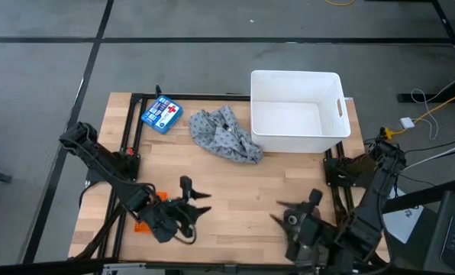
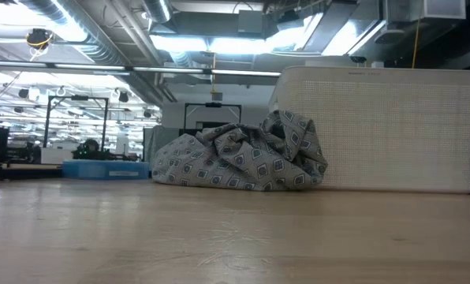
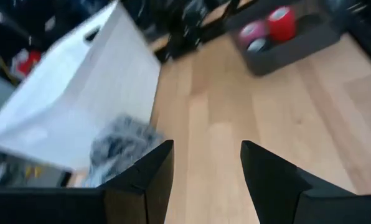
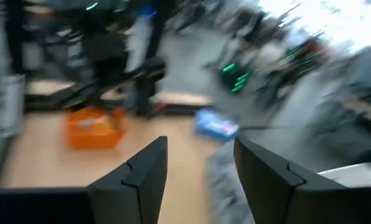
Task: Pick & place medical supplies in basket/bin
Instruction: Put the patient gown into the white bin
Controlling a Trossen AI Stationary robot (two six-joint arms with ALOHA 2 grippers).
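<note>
High view, left claw (image 1: 201,205) spread empty at the near left of the surface (image 1: 235,191), right claw (image 1: 277,210) spread empty near right, grey cloth (image 1: 226,134) just left of the far white bin (image 1: 296,111), orange basket (image 1: 146,216) under the left arm

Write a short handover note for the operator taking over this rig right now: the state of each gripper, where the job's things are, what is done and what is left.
Left gripper: open, empty, raised over the table's near left, by the orange basket.
Right gripper: open, empty, at the near right.
Grey cloth: crumpled on the table against the white bin.
Red tape roll and pink tape roll: in a dark tray in the left wrist view.
Blue box: far left, not part of the job.
Done: nothing visible in the bin.
Left: the cloth and the rolls.
</note>
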